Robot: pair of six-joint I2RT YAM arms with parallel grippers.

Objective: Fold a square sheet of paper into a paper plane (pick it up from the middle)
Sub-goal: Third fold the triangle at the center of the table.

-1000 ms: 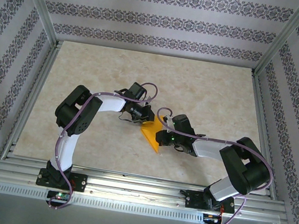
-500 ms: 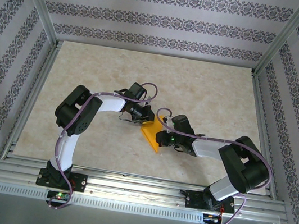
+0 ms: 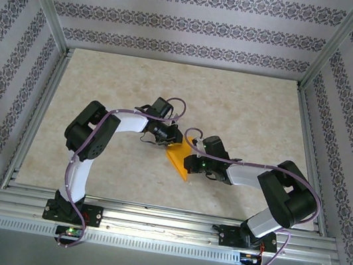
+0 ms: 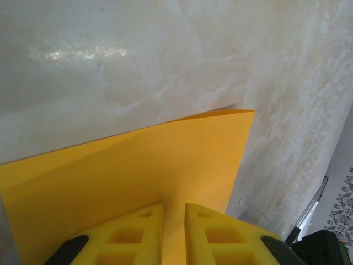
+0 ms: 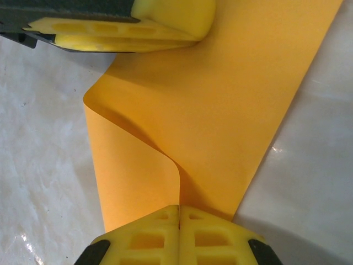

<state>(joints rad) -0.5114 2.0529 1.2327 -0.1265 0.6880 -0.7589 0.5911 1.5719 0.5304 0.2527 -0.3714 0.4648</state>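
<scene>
Square sheet of paper (image 3: 178,161): orange-yellow, at mid-table, just in front of the two arms and between their wrists. It is no longer a flat square. The right wrist view shows one flap curled up and over in a soft loop, rounded and not pressed into a crease.

Right gripper (image 5: 179,218): jaws fully together, pinching the near end of the sheet where the curled flap meets the lower layer.

Left gripper (image 4: 174,221): jaws narrow, with the sheet lying beneath them. It reads as holding nothing.

Table (image 3: 116,89): pale marbled top. The sheet's free corner lies on it or just above it.

Change against the two earlier overhead frames: almost none. Paper and both grippers sit in the same spot, and only the right arm's elbow looks a touch shifted.

Judgement: a pause mid-fold, with the sheet pinched by the right gripper only. The loop needs flattening before this fold counts, and the dart shape is a long way off.
</scene>
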